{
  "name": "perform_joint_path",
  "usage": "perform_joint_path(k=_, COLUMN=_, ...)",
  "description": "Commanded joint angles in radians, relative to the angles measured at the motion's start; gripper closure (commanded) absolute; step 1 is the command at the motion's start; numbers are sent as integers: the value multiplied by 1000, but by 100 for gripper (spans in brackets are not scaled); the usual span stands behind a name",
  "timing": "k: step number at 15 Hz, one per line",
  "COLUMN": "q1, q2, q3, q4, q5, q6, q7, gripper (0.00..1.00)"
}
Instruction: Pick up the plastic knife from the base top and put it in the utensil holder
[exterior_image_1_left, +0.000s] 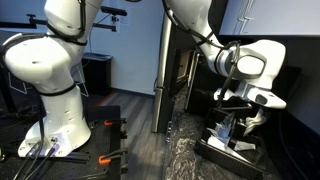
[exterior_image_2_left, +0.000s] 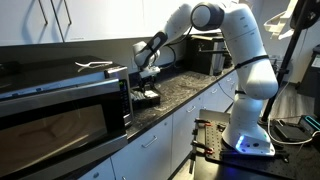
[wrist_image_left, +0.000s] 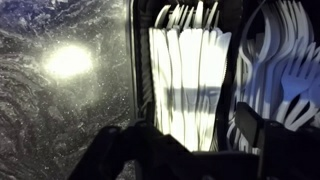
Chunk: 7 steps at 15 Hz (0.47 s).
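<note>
The utensil holder (wrist_image_left: 138, 60) is a black low-walled bin on the speckled base top (wrist_image_left: 60, 90). In the wrist view one compartment holds several white plastic knives (wrist_image_left: 185, 80) lying side by side, and the one beside it holds white forks (wrist_image_left: 290, 70). My gripper (wrist_image_left: 185, 140) hangs right over the knife compartment with its two dark fingers wide apart and nothing between them. In both exterior views the gripper (exterior_image_1_left: 238, 122) (exterior_image_2_left: 147, 84) sits just above the holder (exterior_image_1_left: 228, 146) (exterior_image_2_left: 147, 99). No separate knife shows on the base top.
A microwave (exterior_image_2_left: 60, 115) stands on the counter (exterior_image_2_left: 190, 90) close beside the holder, with a white object (exterior_image_2_left: 95, 65) on top. White cabinets hang above the counter (exterior_image_1_left: 185, 160). A bright light glare (wrist_image_left: 68, 62) lies on the stone.
</note>
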Motion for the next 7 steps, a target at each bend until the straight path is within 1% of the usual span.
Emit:
perform_joint_path(k=1, q1=27, q2=-63, q3=-25, q4=-41, q5=-17, q6=16, q7=33, gripper=0)
perform_joint_path(k=5, q1=31, q2=-109, q3=-28, q4=-65, q5=-13, q6=27, q7=67, gripper=0)
perform_joint_path(k=6, q1=13, q2=-56, q3=-17, q4=-12, q5=2, q6=2, q7=30, gripper=0)
perform_joint_path(k=7, q1=14, q2=-65, q3=-18, q4=-17, q5=2, q6=2, q7=32, gripper=0)
